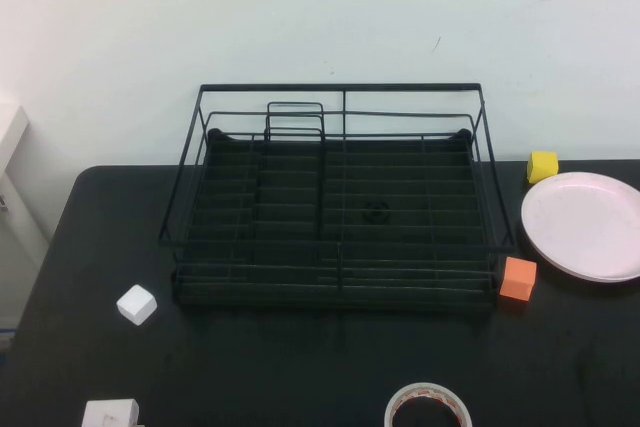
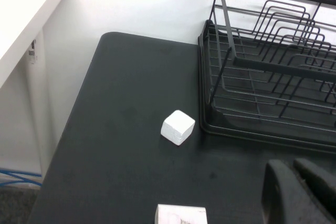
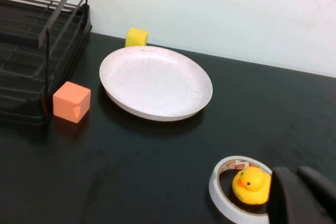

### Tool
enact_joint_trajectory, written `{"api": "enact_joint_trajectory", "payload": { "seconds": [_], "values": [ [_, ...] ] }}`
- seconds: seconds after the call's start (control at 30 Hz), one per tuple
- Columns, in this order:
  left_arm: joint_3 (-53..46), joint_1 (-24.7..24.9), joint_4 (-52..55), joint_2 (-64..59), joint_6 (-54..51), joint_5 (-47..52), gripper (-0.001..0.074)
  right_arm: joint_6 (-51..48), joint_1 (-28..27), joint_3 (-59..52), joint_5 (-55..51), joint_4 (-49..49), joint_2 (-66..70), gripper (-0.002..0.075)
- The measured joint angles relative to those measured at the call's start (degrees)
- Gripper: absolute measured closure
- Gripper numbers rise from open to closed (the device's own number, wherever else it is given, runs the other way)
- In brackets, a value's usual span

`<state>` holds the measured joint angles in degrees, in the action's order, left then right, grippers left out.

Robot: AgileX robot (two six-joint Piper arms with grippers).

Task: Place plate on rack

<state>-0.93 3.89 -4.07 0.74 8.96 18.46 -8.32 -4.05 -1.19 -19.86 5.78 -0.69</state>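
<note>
On the black counter point(image 1: 300, 367) we see the empty rack point(image 1: 335, 197) centred, ready for loading; the plate point(image 1: 585, 225) lies flat to its right, not yet lifted. Our left gripper point(image 2: 299, 192) and right gripper point(image 3: 304, 198) hang low near us; their fingers are shut.

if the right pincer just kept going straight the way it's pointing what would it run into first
Probably the back of the counter or the wall; the tape roll with the rubber duck inside it lies below the right pincer's path; the plate lies beyond. Depth is uncertain.

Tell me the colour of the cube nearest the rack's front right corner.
Orange. The cube shows best in the right wrist view, beside the rack.
</note>
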Motion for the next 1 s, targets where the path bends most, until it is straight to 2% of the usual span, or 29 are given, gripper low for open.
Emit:
{"api": "enact_joint_trajectory", "payload": {
  "seconds": [0.63,0.87,1.0],
  "values": [
    [0.0,0.0,0.0,0.0,0.0,0.0,0.0737,0.0,0.0,0.0,0.0,0.1,0.0,0.0728],
    [0.0,0.0,0.4,0.0,0.0,0.0,0.0737,-0.4,0.0,0.0,0.7,7.2,0.0,0.0728],
    [-0.1,0.0,1.4,0.0,0.0,-1.9,0.0737,-0.4,0.0,-0.4,4.5,12.7,0.0,0.0728]
  ]
}}
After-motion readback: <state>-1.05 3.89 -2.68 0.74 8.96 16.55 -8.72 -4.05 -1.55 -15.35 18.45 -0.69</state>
